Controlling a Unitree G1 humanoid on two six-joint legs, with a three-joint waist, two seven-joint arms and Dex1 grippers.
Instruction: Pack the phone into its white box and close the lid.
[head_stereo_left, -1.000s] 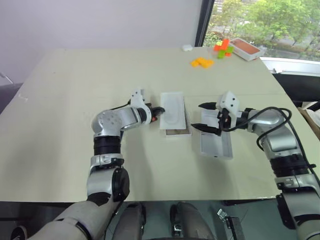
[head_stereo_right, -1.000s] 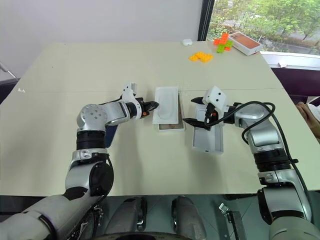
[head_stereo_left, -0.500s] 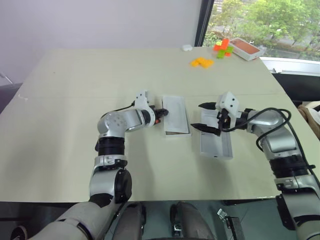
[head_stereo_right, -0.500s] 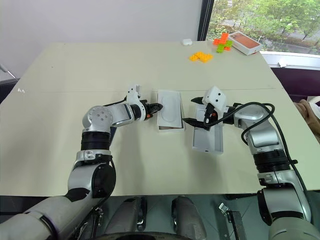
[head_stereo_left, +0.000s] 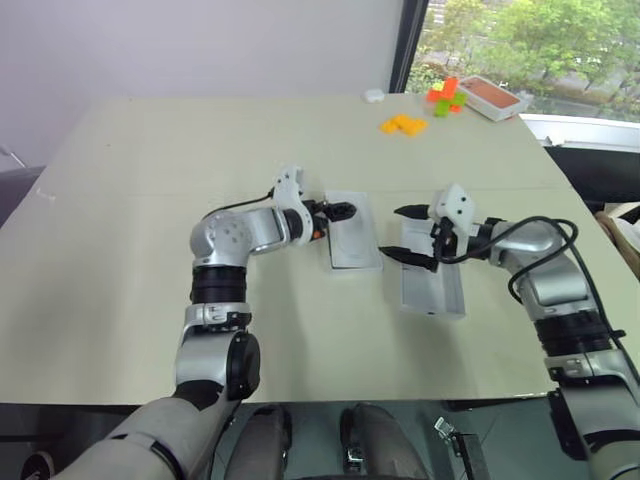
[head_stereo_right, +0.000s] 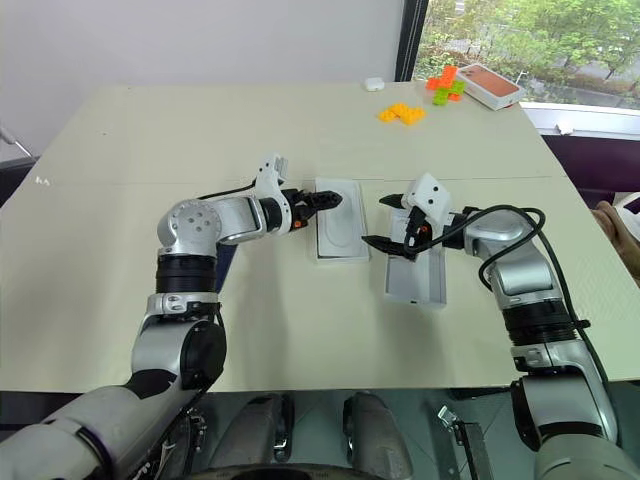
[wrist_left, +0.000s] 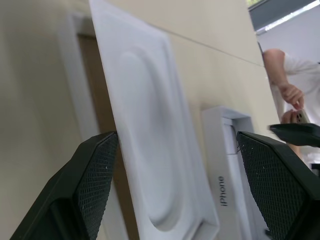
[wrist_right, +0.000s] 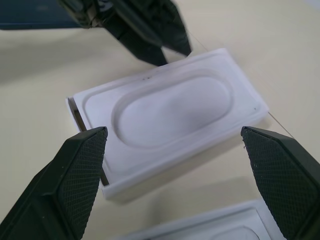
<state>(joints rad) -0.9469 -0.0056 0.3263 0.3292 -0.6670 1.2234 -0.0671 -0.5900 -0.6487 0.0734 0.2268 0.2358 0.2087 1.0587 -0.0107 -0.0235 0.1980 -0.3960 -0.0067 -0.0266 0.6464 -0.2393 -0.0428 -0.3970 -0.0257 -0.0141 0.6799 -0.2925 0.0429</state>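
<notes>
The white box lies mid-table with a white insert with an oval recess resting on top of it; a strip of the box's brown inside shows beside the insert. My left gripper hovers open over the box's far left edge, holding nothing. The lid lies to the right of the box, white inside facing up. Above the lid's far end my right gripper stands open and empty. The dark navy phone lies left of the box on the left arm's side, mostly hidden by that arm.
Orange blocks, orange and green blocks, an orange-topped box and a small white object sit at the far right of the table. A person's hand shows beyond the table.
My left gripper has opened, let go of the insert, and moved up and right over the box. The insert now lies flatter and squarer on the box. The right arm has kept still.
</notes>
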